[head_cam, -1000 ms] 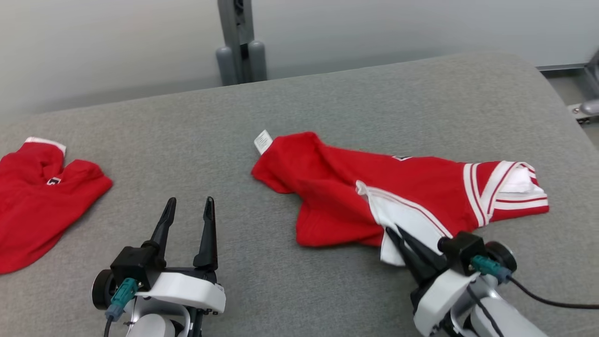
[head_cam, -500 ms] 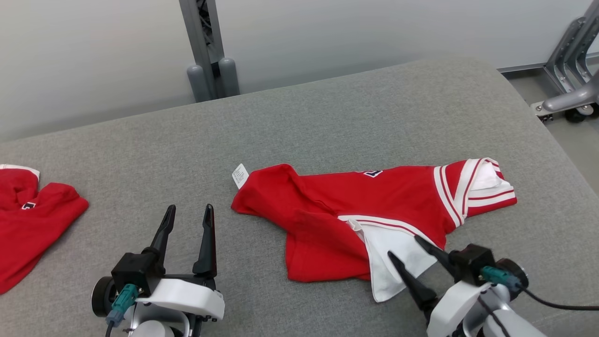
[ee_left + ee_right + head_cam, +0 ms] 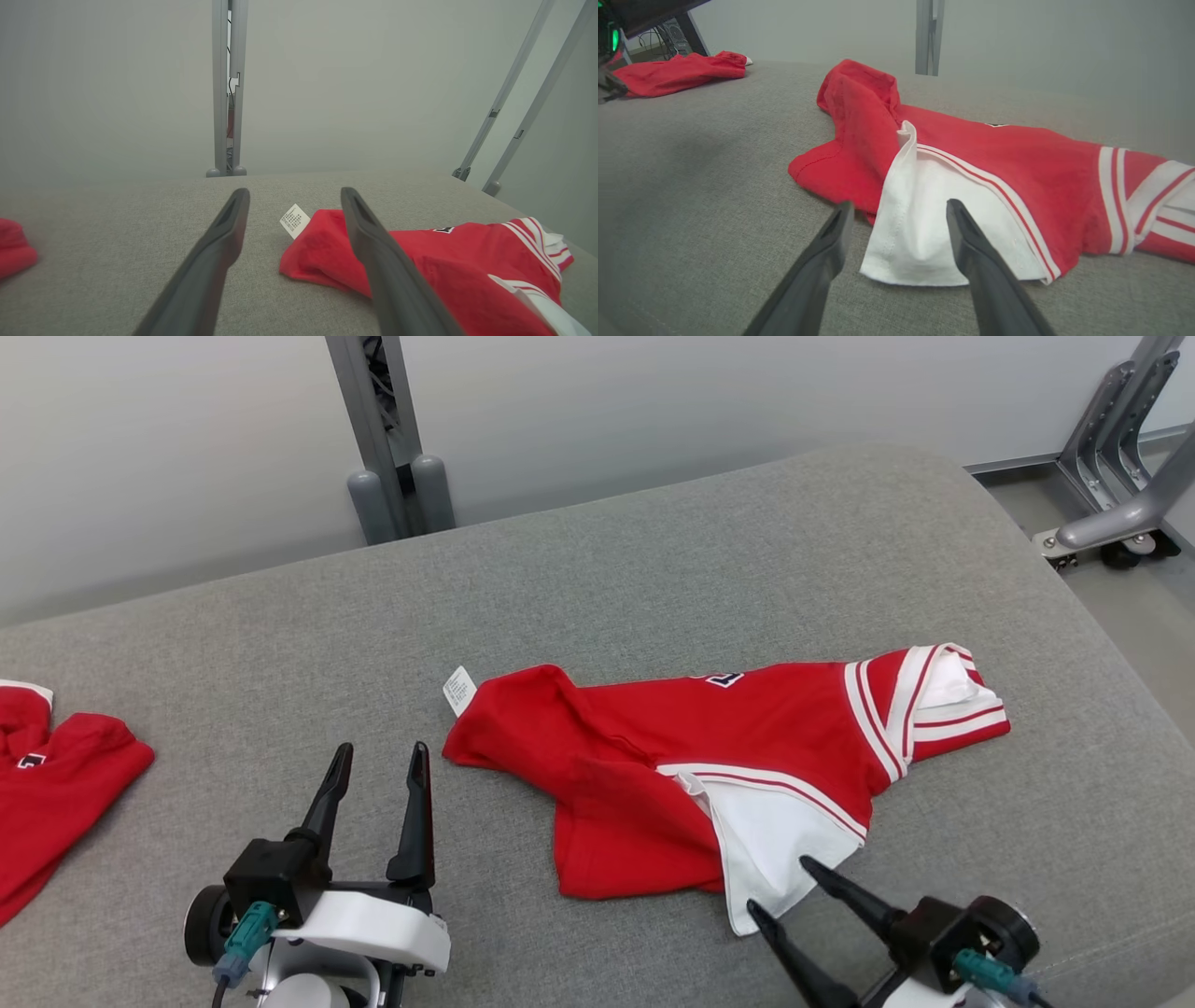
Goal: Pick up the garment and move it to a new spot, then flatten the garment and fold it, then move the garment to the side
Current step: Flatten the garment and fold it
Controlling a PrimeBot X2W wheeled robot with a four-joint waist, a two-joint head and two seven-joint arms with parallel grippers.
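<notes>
Red garment [image 3: 653, 747] lies crumpled on the table's [image 3: 653, 551] right half, long axis left-right: care tag [image 3: 458, 691] leftward, striped end rightward, tag print unreadable. Right pincer [image 3: 778, 884] gapes empty at the table's near edge; left pincer [image 3: 383, 749] likewise open, empty.

This looks like a robotics lab or test room, not a home. A wide desk [image 3: 653, 569] padded in grey fabric stands before a bare pale wall [image 3: 747, 401], with a grey metal frame post [image 3: 369, 420] behind it and angled metal stand legs [image 3: 1111, 467] on a plain floor [image 3: 1139, 607]. Off to one side is dark equipment [image 3: 644, 9] with a green light [image 3: 615, 39] and loose cables [image 3: 668, 35].
</notes>
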